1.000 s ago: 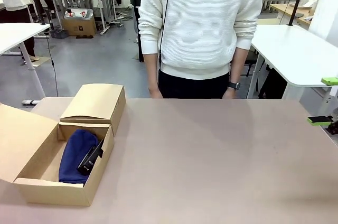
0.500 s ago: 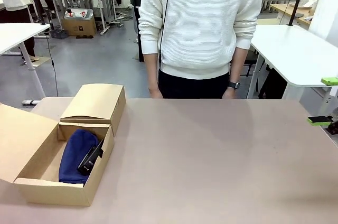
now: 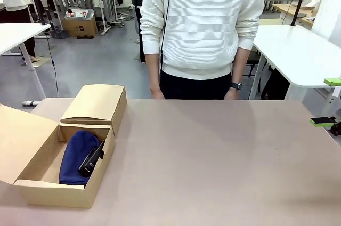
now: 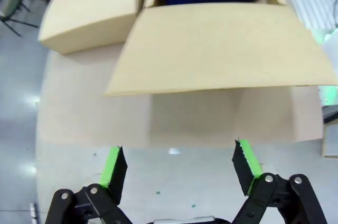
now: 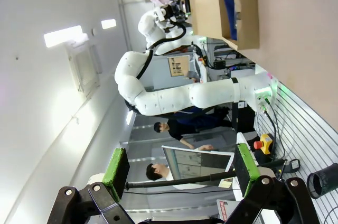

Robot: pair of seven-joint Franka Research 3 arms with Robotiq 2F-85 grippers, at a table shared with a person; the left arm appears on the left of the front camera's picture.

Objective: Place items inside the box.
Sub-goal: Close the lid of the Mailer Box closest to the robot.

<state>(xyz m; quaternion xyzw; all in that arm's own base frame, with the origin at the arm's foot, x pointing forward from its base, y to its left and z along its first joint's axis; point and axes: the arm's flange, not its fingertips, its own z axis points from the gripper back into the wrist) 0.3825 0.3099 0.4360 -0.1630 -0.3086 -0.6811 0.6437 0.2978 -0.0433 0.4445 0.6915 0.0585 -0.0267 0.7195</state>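
Both grippers, left and right, are hanging released; box flap is standing ajar, risking snagging anything descending toward pouch.

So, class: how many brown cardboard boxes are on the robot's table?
2. The long open box sits at the near left, holding a blue pouch; the smaller closed box touches its far end.

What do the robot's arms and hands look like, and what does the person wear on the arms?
The left hand and the right hand are black linkages with bright green pads on two fingers. The left arm is white, with rounded segments and a black cable. The person wears a white ribbed sweater with long sleeves and a dark wristwatch.
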